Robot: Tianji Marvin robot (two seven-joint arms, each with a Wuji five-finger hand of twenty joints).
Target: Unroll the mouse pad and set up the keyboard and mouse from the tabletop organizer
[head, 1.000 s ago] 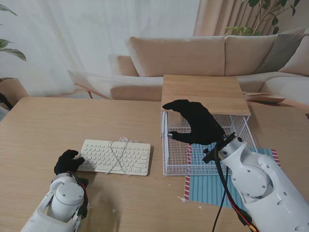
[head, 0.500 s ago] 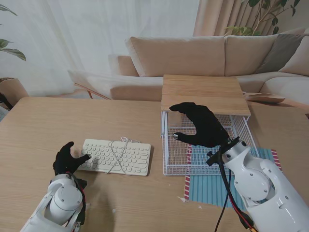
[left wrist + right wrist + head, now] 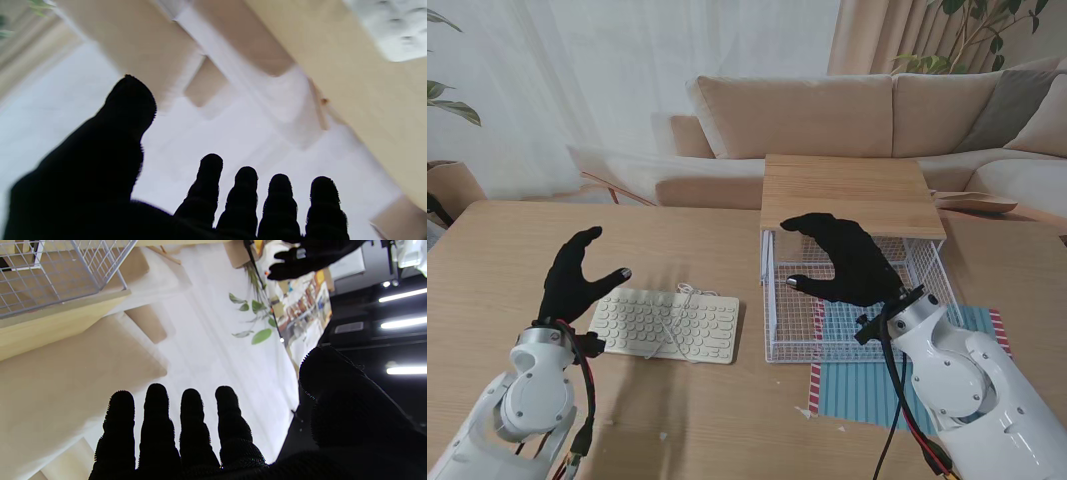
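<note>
Keyboard, cream-white, compact, rounded keys [image 3: 665, 325]: lies flat on the light wooden table [image 3: 507, 270], left of centre, its thin white cable [image 3: 672, 300] looped across the keys. Nothing grips it.

Left hand, black-gloved [image 3: 575, 278]: raised above the keyboard's left end, fingers spread wide, thumb apart, holding nothing. The left wrist view shows four fingertips [image 3: 245, 186] and the thumb against blurred sofa and curtain.

Organizer, white wire basket under a light wooden top board [image 3: 852, 195]: stands just right of the keyboard, its wire wall [image 3: 769, 300] near the keyboard's right edge.

Right hand, black-gloved [image 3: 847, 262]: at the organizer's open front, above the basket, fingers curved and apart, thumb pointing left; I hold nothing that I can see.

Mouse pad, blue striped mat with a red-and-white border [image 3: 852, 385]: lies flat, partly beneath the organizer and my right arm.

Mouse: I cannot make it out.

Beige sofa [image 3: 827, 115]: beyond the table.
</note>
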